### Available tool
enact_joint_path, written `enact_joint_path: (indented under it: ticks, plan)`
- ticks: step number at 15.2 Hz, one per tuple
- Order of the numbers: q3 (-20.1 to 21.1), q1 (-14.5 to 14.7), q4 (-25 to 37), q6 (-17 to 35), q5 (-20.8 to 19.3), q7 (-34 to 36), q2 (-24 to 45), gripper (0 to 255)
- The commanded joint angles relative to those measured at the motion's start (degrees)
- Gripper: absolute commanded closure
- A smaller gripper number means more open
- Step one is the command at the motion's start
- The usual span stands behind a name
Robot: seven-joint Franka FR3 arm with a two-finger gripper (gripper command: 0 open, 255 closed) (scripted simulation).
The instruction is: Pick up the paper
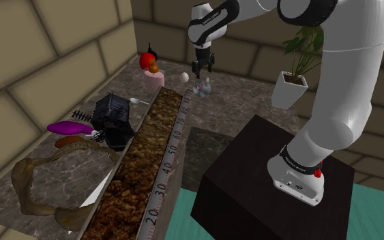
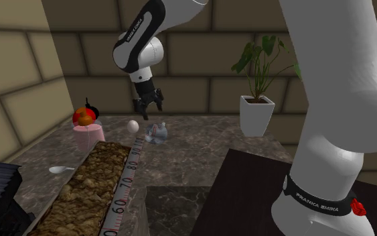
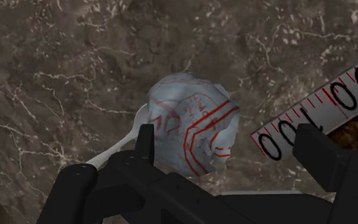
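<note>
The crumpled paper (image 3: 193, 124), a pale ball with red print, lies on the dark marbled tabletop (image 3: 75, 63), just beside the end of a numbered ruler (image 3: 317, 114) and near a small white ball (image 2: 133, 125). The gripper (image 3: 229, 143) hangs directly above it with its fingers spread wide and touching nothing. This looks like the approach step, with the grasp not yet made. The next move calls for a straight descent so the fingers straddle the paper clear of the ruler, then a gentle close.
</note>
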Motion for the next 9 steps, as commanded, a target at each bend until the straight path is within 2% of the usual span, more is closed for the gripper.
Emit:
enact_joint_path:
  ticks: [1, 3, 9]
  plan:
    - [-0.3, -0.6, 5.9, -1.1, 0.1, 0.0, 4.8, 0]
    - [-0.5, -1.0, 9.1, -1.6, 0.1, 0.0, 7.6, 0]
    - [-0.3, -1.1, 8.6, 1.6, 0.2, 0.3, 10.3, 0]
